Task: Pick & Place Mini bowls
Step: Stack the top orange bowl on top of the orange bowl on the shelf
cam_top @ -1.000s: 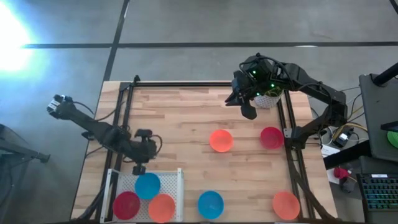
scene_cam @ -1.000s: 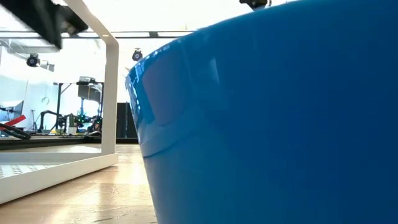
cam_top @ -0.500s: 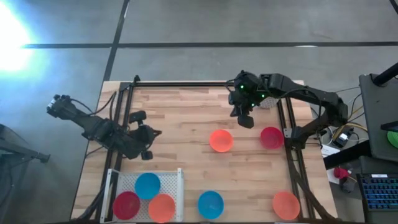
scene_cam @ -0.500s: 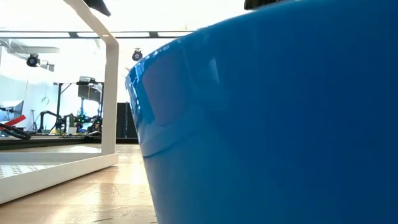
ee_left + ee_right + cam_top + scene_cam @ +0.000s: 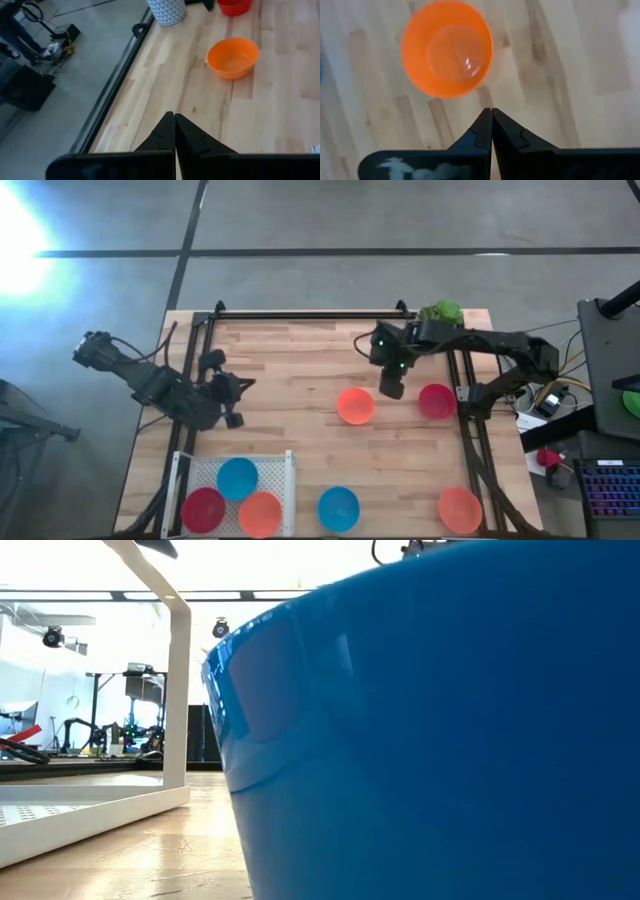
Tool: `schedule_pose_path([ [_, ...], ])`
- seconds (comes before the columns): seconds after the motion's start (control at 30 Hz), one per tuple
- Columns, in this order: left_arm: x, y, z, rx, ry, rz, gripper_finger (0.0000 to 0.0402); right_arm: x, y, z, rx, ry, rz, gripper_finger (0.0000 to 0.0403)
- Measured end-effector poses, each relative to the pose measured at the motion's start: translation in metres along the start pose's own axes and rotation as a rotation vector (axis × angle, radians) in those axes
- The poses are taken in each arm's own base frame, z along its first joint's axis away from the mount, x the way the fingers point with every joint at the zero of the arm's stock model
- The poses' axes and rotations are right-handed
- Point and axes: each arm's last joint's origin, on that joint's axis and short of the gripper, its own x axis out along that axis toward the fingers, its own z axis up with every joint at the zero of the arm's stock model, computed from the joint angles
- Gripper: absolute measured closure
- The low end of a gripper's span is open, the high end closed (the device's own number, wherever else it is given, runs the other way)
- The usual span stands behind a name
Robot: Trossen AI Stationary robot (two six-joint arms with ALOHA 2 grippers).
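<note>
Several mini bowls lie on the wooden table. An orange bowl (image 5: 355, 406) (image 5: 446, 47) and a red bowl (image 5: 436, 401) sit at mid right. A blue bowl (image 5: 338, 508) (image 5: 450, 740) and another orange bowl (image 5: 459, 509) sit near the front edge. In the white tray (image 5: 288, 465) at front left lie a blue (image 5: 237, 477), a red (image 5: 203, 508) and an orange bowl (image 5: 260, 513). My right gripper (image 5: 392, 387) (image 5: 492, 111) hangs shut just right of the mid orange bowl, touching nothing. My left gripper (image 5: 232, 402) (image 5: 174, 117) is shut and empty, above the table beyond the tray.
A white pot with a green plant (image 5: 440, 315) (image 5: 166, 10) stands at the far right corner. A black frame rail (image 5: 300, 315) runs along the table's far edge and its sides. In the low view the blue bowl fills most of the picture beside the tray's white frame (image 5: 180, 690).
My right gripper has come down and toward the near edge, from left of the plant pot to beside the mid orange bowl, tipping further downward. My left gripper has risen from over the tray and gone toward the far edge, turning at the wrist. No bowl has moved.
</note>
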Motion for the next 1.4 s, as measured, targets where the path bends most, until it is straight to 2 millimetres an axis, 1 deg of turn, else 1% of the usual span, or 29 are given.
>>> schedule_pose_path([
  [0.17, -0.002, 0.003, 0.0, -0.006, -0.015, 0.02, 0.0401, 0.027, -0.007, -0.014, 0.06, 0.021, 0.001, 0.0394],
  [0.33, -0.004, 0.006, 0.0, -0.01, -0.024, 0.02, 0.0401, 0.047, -0.011, -0.024, 0.109, 0.008, 0.003, 0.0394],
  [0.57, -0.005, 0.008, -0.001, -0.005, -0.024, 0.02, 0.0401, 0.066, -0.016, -0.039, 0.165, 0.027, 0.002, 0.0394],
  [0.73, -0.005, 0.008, -0.003, 0.01, -0.013, 0.025, 0.0401, 0.078, -0.019, -0.046, 0.209, 0.004, 0.008, 0.0394],
  [0.93, -0.005, 0.009, -0.002, 0.01, -0.016, 0.033, 0.0401, 0.091, -0.021, -0.046, 0.241, 0.02, 0.006, 0.0394],
  [1.13, -0.005, 0.009, -0.002, 0.01, -0.016, 0.033, 0.0401, 0.11, -0.019, -0.04, 0.238, 0.044, 0.027, 0.0394],
  [1.23, -0.005, 0.009, -0.002, 0.01, -0.016, 0.033, 0.0401, 0.114, -0.016, -0.033, 0.218, 0.031, 0.068, 0.0394],
  [1.4, -0.005, 0.009, -0.002, 0.01, -0.016, 0.033, 0.0401, 0.114, -0.009, -0.017, 0.178, -0.033, 0.11, 0.0394],
])
